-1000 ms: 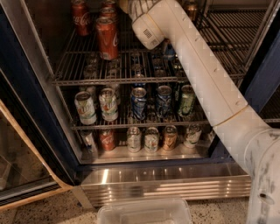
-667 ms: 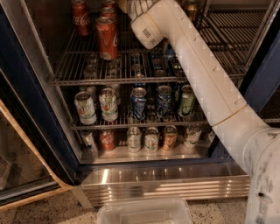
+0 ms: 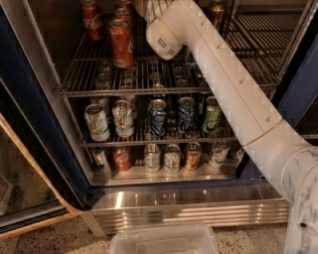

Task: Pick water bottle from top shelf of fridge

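Note:
The fridge point(image 3: 44, 149) stands open with its dark frame and wire racks. The uppermost rack in view point(image 3: 94, 74) holds red cola cans point(image 3: 121, 42). My white arm point(image 3: 223, 89) reaches in from the lower right, over this rack. The gripper point(image 3: 143, 6) is at the very top edge of the view, above the rack's middle and just right of the red cans, mostly cut off. The water bottle is not in view; it may be hidden behind the arm or above the picture.
Two lower levels hold rows of drink cans point(image 3: 158, 116). The right side of the upper rack point(image 3: 258, 44) is bare wire. The glass door point(image 3: 20, 188) stands open at the left. The steel base panel point(image 3: 189, 208) and a clear plastic bin point(image 3: 164, 240) are at the bottom.
The arm's wrist has edged very slightly to the left; nothing else has moved.

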